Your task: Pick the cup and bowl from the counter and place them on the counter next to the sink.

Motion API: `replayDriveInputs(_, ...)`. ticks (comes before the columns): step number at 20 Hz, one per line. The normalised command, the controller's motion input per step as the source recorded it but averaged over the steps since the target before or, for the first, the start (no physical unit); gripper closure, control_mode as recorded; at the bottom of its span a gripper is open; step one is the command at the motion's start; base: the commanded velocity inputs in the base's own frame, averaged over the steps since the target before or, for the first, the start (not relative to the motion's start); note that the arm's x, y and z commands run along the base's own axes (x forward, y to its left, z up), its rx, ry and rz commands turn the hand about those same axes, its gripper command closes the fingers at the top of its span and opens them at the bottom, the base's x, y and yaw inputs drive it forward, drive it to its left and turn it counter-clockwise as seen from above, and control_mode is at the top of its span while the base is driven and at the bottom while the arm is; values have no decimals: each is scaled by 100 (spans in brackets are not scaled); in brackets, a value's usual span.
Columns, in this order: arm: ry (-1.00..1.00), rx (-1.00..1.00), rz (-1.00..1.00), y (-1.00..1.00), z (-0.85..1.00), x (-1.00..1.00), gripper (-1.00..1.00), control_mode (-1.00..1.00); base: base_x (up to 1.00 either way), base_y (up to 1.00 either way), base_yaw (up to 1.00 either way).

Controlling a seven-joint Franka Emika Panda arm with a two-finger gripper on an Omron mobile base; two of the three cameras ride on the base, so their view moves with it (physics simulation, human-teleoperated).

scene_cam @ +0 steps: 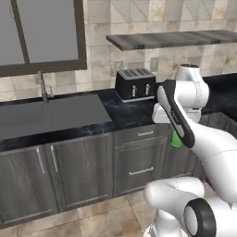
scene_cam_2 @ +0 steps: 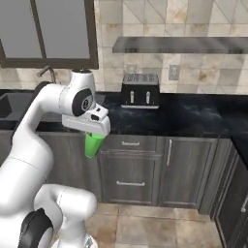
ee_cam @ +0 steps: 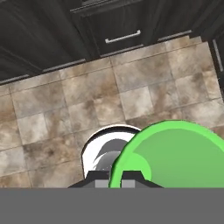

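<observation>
From the left base camera you get the sink point(scene_cam: 55, 115) set into the left stretch of the black counter point(scene_cam: 125, 115), its faucet point(scene_cam: 42, 85) at the back edge, while the arm hides nearly all of the cup point(scene_cam: 176, 140) — only a green sliver shows past the forearm, out in front of the counter's front edge. The right base camera gives you what that one hides: the cup point(scene_cam_2: 94, 144) hangs under the hand, upright, clear of the worktop and level with the top drawer point(scene_cam_2: 131, 143), with the gripper point(scene_cam_2: 93, 136) clamped on its upper part. A toaster point(scene_cam_2: 140, 90) stands at the back of the counter point(scene_cam_2: 193, 116) in both base views. Looking down through the hand camera, you see the cup point(ee_cam: 175, 155) from above — a bright green round mouth, plain inside, its rim pinched between the dark fingertips point(ee_cam: 131, 176), with tan floor tiles point(ee_cam: 87, 100) far below.
</observation>
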Motion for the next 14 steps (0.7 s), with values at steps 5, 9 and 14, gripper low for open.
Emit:
replayDriveInputs(5, 0, 0, 0, 0, 0, 0, 100, 100, 100, 41, 0)
replayDriveInputs(9, 0, 0, 0, 0, 0, 0, 100, 100, 100, 19, 0)
replayDriveInputs(14, 0, 0, 0, 0, 0, 0, 100, 100, 63, 17, 0)
